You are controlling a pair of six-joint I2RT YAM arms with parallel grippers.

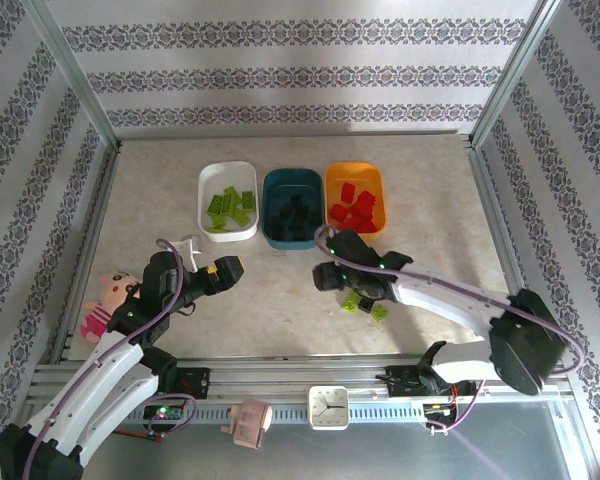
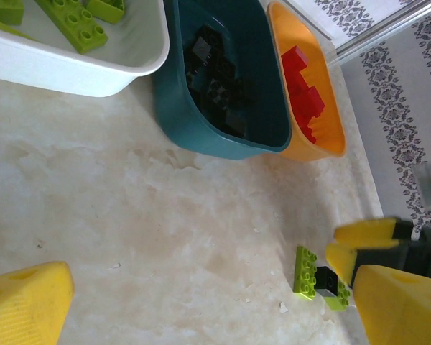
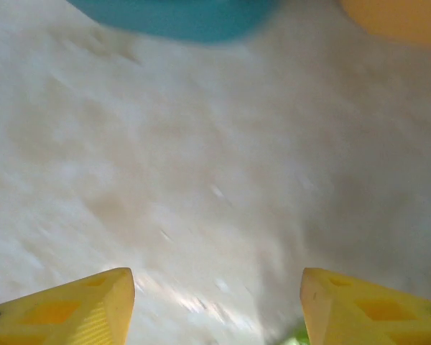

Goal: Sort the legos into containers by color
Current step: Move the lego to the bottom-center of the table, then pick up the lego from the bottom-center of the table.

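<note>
Overhead, seeing white tub (image 1: 225, 178) holding green legos (image 1: 230, 205), teal tub (image 1: 290, 184) holding black legos (image 1: 292, 216), orange tub (image 1: 355, 175) holding red legos (image 1: 352, 208), all lining up at twelve o'clock. Finding right gripper (image 1: 325, 277) hovering spread and empty, loose legos (image 1: 352, 302) lying near, between its four and five o'clock; left gripper (image 1: 225, 270) gaping too. Through the left wrist, watching wide-apart fingers (image 2: 29, 302) framing bare table (image 2: 165, 230), loose legos lying between four and five o'clock. Through the right wrist, noting parted fingers (image 3: 72, 309) hanging over blurred table, teal tub sitting at eleven o'clock.
</note>
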